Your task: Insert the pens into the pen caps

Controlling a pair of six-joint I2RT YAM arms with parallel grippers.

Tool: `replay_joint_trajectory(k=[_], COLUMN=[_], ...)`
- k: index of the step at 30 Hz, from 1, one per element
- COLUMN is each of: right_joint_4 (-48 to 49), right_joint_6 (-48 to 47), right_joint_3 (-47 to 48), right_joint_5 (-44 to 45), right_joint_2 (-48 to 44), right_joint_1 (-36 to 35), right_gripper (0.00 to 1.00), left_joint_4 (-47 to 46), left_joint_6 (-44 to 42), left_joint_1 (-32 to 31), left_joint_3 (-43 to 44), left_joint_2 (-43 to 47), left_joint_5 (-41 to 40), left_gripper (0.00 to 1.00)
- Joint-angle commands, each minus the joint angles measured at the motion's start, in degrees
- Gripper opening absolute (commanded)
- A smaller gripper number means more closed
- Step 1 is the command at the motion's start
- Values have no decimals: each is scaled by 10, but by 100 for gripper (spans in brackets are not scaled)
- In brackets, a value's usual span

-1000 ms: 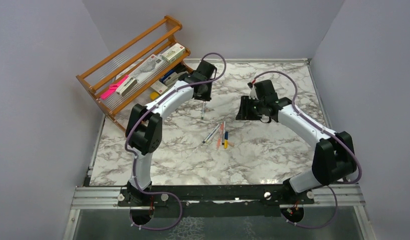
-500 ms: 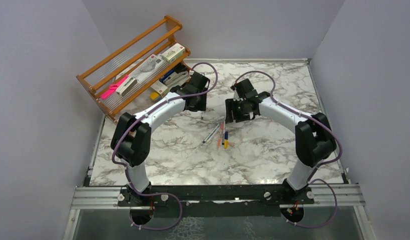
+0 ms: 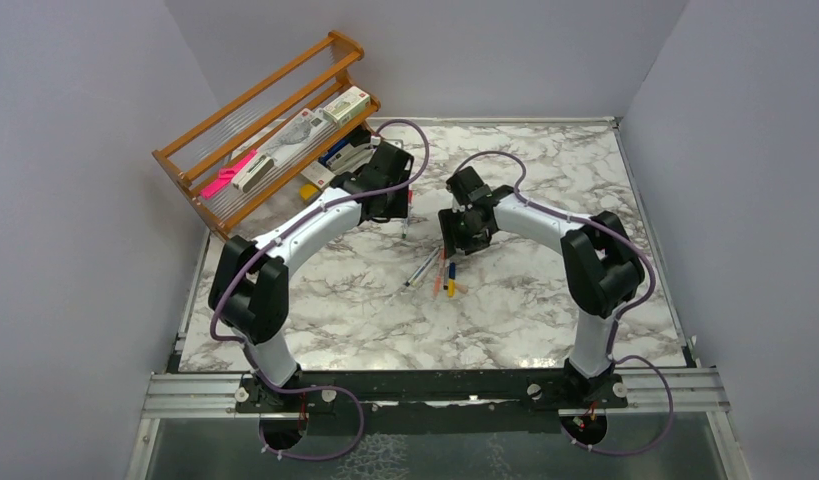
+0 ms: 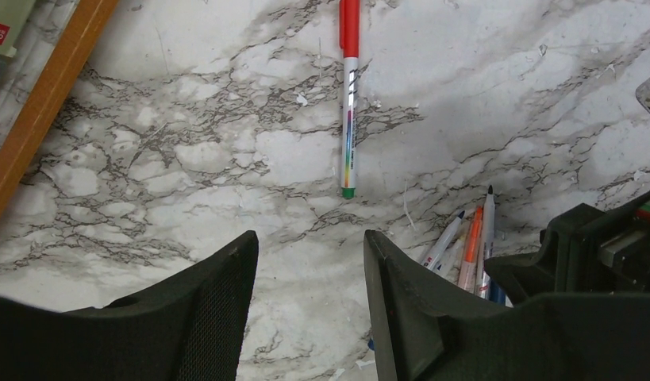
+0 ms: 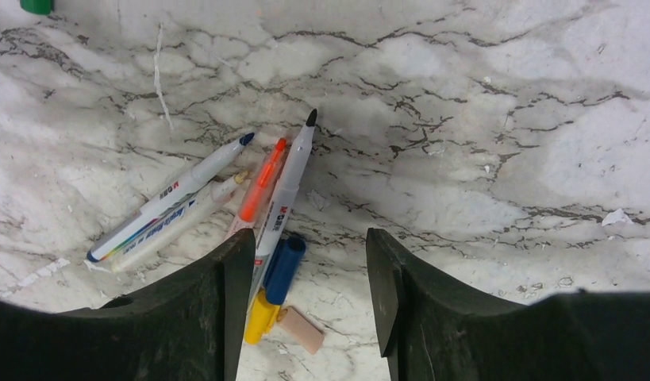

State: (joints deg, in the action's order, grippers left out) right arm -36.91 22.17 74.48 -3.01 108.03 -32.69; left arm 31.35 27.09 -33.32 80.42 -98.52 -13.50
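A grey-white pen [image 4: 349, 119] with a red cap [image 4: 349, 24] pushed on lies alone on the marble, beyond my left gripper [image 4: 309, 238], which is open and empty. Several uncapped pens [image 3: 437, 272] lie in a pile: a blue-tipped one [image 5: 178, 194], a pale one [image 5: 182, 218], an orange one [image 5: 262, 186] and a black-tipped one [image 5: 290, 182]. Beside them lie loose pen caps: dark blue [image 5: 286, 268], yellow [image 5: 262, 316] and pale pink [image 5: 301, 329]. My right gripper [image 5: 309, 238] hangs open just above these caps, holding nothing.
A wooden rack [image 3: 265, 140] with boxes and a pink bar stands at the back left; its rail [image 4: 44, 103] shows in the left wrist view. The two grippers [image 3: 425, 225] are close together over the table's middle. Grey walls enclose the table.
Both grippers' jaws have opened wider. The right arm has swung left to above the pen pile. The left arm has shifted slightly left.
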Motion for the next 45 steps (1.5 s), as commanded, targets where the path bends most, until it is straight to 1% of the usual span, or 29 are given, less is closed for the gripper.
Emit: replay_joint_trajectory(k=[1, 13, 21, 29, 32, 33, 40, 43, 45], right_joint_4=[-10, -17, -20, -15, -7, -6, 18, 25, 35], right_joint_6=[12, 26, 38, 55, 59, 59, 69, 72, 75], right_joint_3=[25, 31, 39, 44, 43, 45, 41, 39, 33], right_joint_5=[27, 35, 35, 0, -18, -23, -32, -25, -23], right_joint_2=[21, 46, 51, 60, 57, 56, 14, -22, -56], right_joint_1=[-5, -8, -8, -8, -8, -8, -8, -6, 0], right_gripper=[53, 50, 33, 15, 4, 2, 1, 1, 2], left_joint_4=[-7, -7, -7, -7, -9, -11, -23, -77, -147], left_joint_6=[-12, -24, -25, -26, -25, -25, -25, -40, -42], left_joint_1=[7, 13, 16, 17, 18, 18, 18, 18, 18], left_joint_3=[-9, -20, -38, -45, -47, -48, -48, -64, -95], left_joint_2=[30, 46, 50, 53, 57, 58, 68, 91, 115], left_joint_5=[-14, -4, 0, 4, 4, 4, 16, 77, 140], left_gripper=[54, 54, 54, 54, 54, 54, 53, 52, 53])
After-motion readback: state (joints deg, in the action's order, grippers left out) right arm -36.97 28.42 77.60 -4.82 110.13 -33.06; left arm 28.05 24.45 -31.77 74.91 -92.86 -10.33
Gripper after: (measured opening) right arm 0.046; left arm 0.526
